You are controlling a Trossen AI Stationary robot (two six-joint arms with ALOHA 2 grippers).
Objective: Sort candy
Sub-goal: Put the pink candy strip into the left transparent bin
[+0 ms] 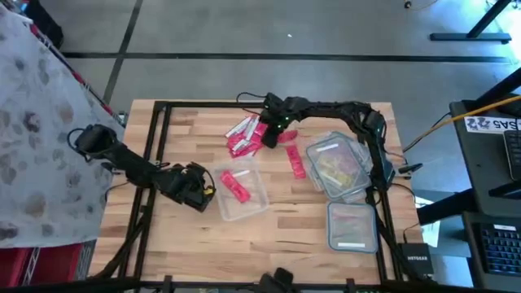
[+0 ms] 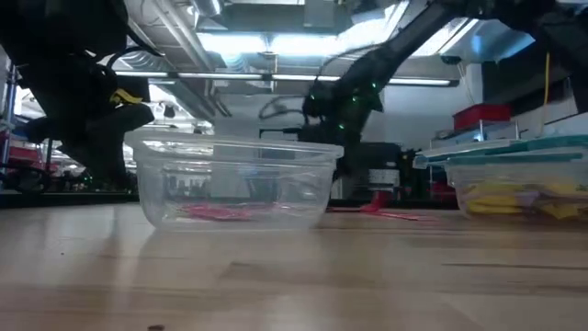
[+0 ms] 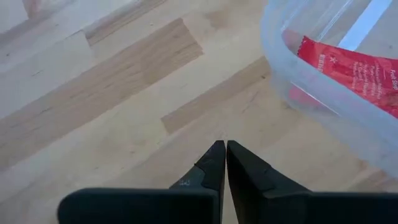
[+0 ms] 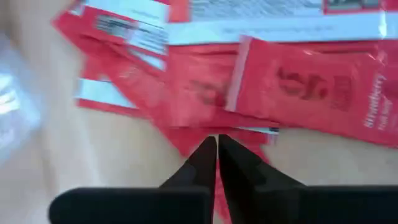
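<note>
1. Candy, loose pile [image 1: 244,134]: red and pink wrapped pieces with some white wrapper showing, heaped on the wooden table [image 1: 187,236] at its far middle; the right wrist view shows the same red wrappers [image 4: 298,87] overlapping one another.
2. Single red piece [image 1: 295,162]: lies alone on the table between the pile and the lidded tub to its right.
3. Open clear tub [image 1: 242,194]: stands near the table's middle and holds red pieces [image 1: 234,185]; the low view shows them flat on its bottom [image 2: 225,212].
4. Lidded tub of yellow candy [image 1: 335,168]: stands at the right side of the table; seen at the right edge in the low view [image 2: 514,188].
5. Second lidded tub [image 1: 352,226]: stands nearer than the yellow one, at the right near corner; its contents are pale and hard to tell.
6. Right gripper [image 4: 217,142]: hangs over the right edge of the pile, fingers pressed together, nothing between them.
7. Left gripper [image 3: 225,147]: sits low over bare table just left of the open tub, fingers pressed together and empty.
</note>
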